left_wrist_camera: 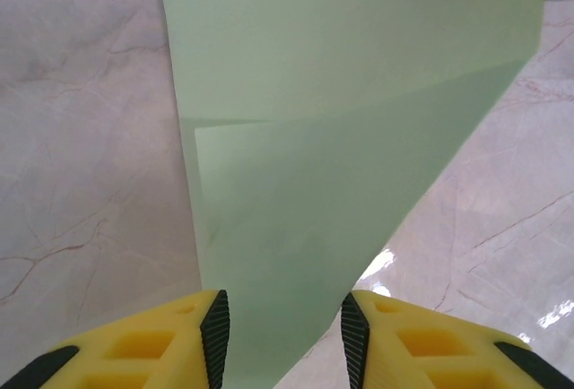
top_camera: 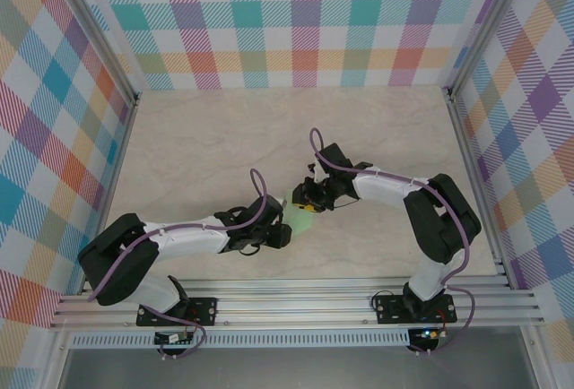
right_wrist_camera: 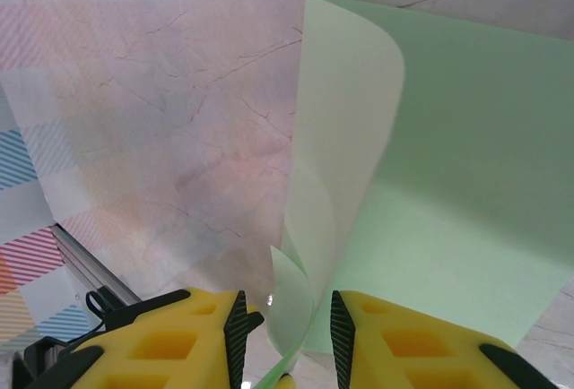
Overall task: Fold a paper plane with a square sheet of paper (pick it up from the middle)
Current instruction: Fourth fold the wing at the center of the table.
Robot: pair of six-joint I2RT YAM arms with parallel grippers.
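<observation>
The pale green sheet of paper (top_camera: pixel 300 217) is partly folded and is held above the marble table between my two grippers. In the left wrist view the paper (left_wrist_camera: pixel 341 138) shows a diagonal fold and a layered edge. Its narrow end runs between the fingers of my left gripper (left_wrist_camera: pixel 284 340), whose jaws stand apart around it. In the right wrist view the paper (right_wrist_camera: pixel 448 192) has a flap curling upright. Loose layers rise between the spread fingers of my right gripper (right_wrist_camera: pixel 287 340). From above, the left gripper (top_camera: pixel 285 228) and right gripper (top_camera: pixel 309 199) meet at the paper.
The marble tabletop (top_camera: pixel 224 138) is walled by checkered panels (top_camera: pixel 287 21) at the back and sides. An aluminium rail (top_camera: pixel 296 304) carries both arm bases along the near edge. A frame post (right_wrist_camera: pixel 90 268) shows at the lower left of the right wrist view.
</observation>
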